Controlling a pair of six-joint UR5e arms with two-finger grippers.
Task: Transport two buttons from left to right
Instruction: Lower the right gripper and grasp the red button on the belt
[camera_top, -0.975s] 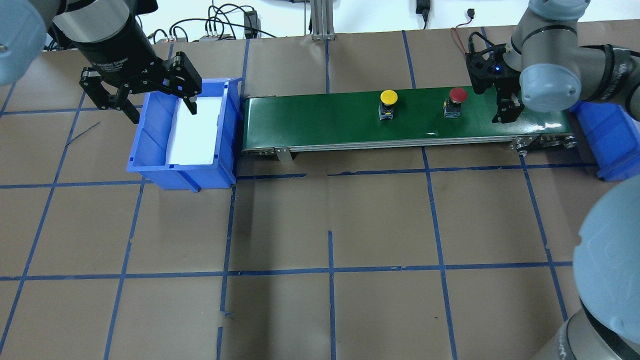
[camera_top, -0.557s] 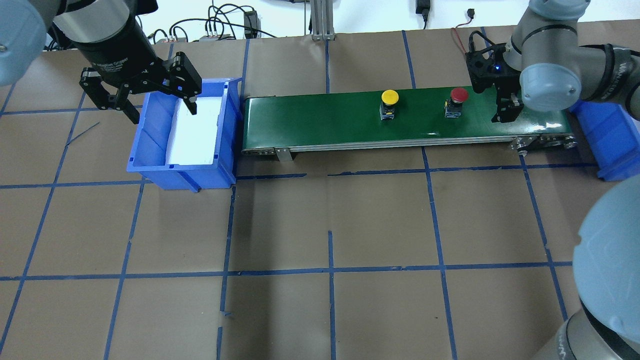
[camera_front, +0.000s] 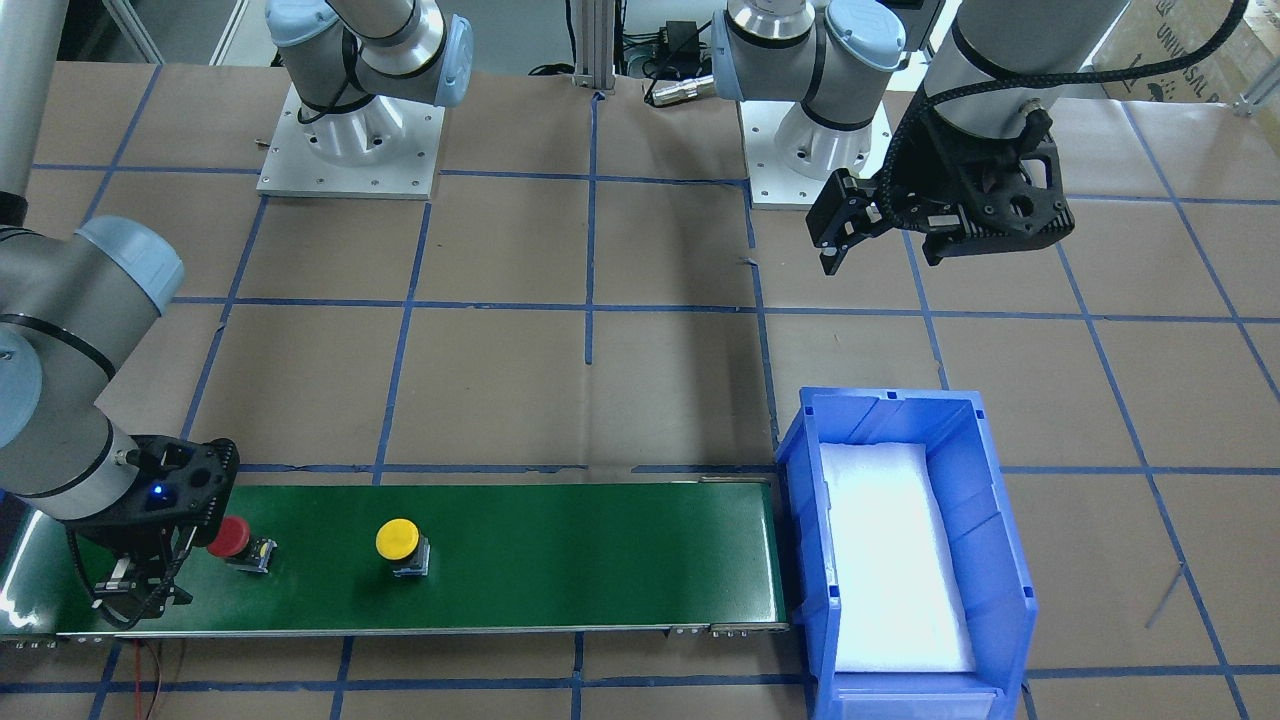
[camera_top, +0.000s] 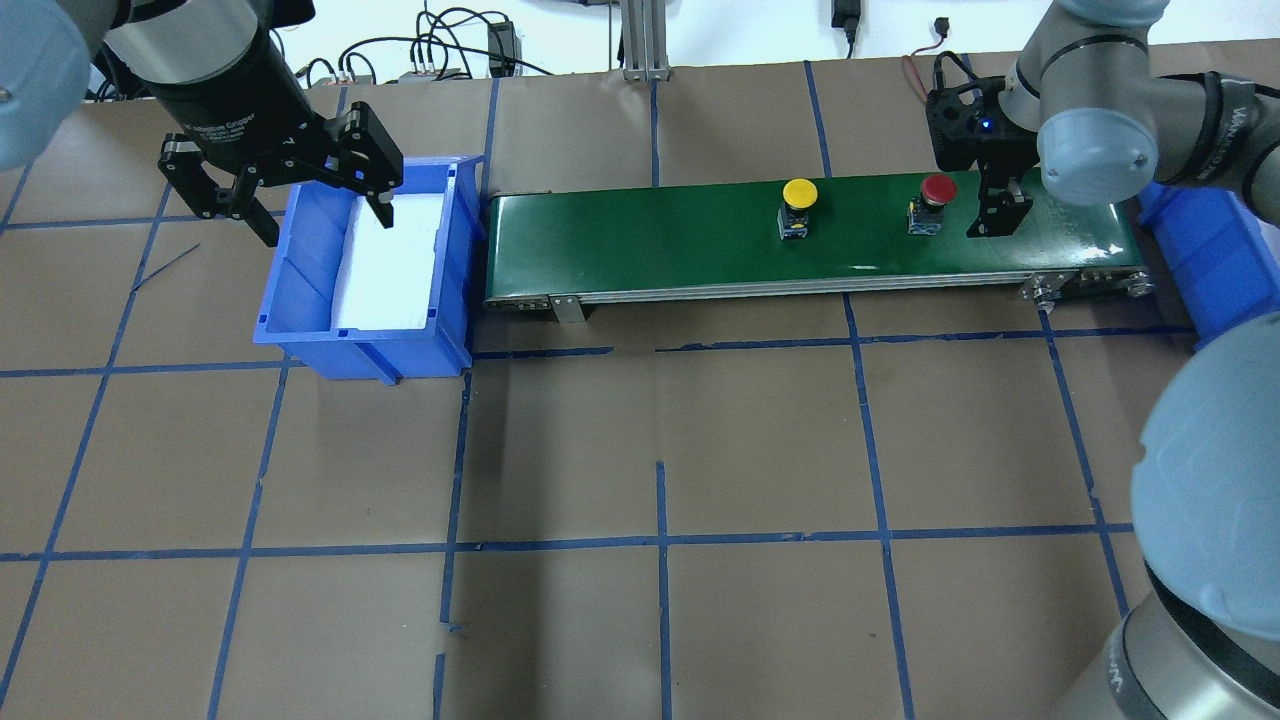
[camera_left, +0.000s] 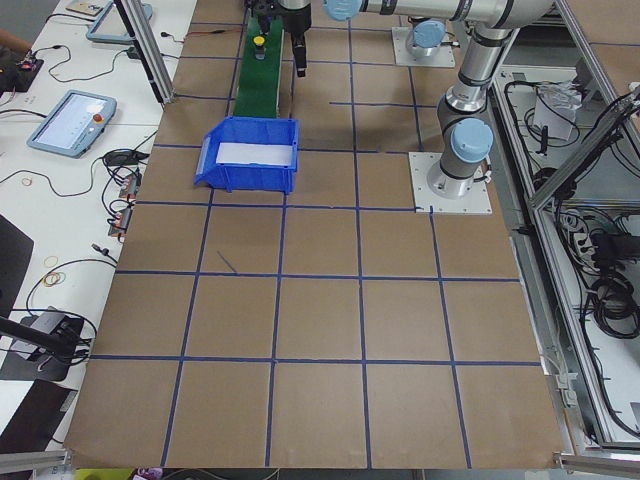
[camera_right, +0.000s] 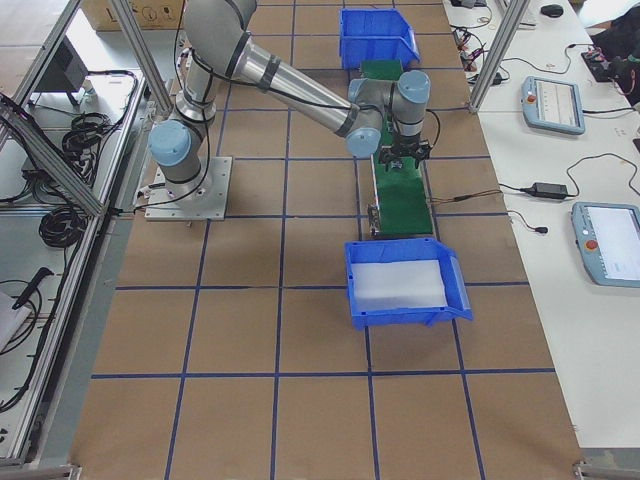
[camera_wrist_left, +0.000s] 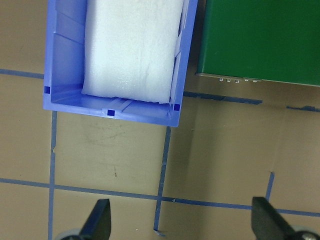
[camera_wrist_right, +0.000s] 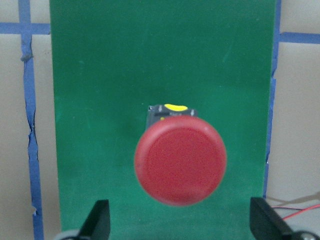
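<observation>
Mostly hidden under own cap: red button (camera_wrist_right: 180, 160) body; right pincer (camera_wrist_right: 182, 223) released, left pincer (camera_wrist_left: 182, 223) released.

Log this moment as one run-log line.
red button: on belt, beside right hand, ungripped | yellow button: on belt | right hand: open | left hand: open, near blue bin

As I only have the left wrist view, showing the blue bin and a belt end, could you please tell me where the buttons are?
Observer: Both stand on the green belt toward its other end, the red button nearest that end, the yellow button behind it.
Operator: Is one gripped?
Observer: No; the right gripper is open beside the red button, not touching it.
Operator: Any drop-off there?
Observer: A second blue bin sits past that end.
</observation>
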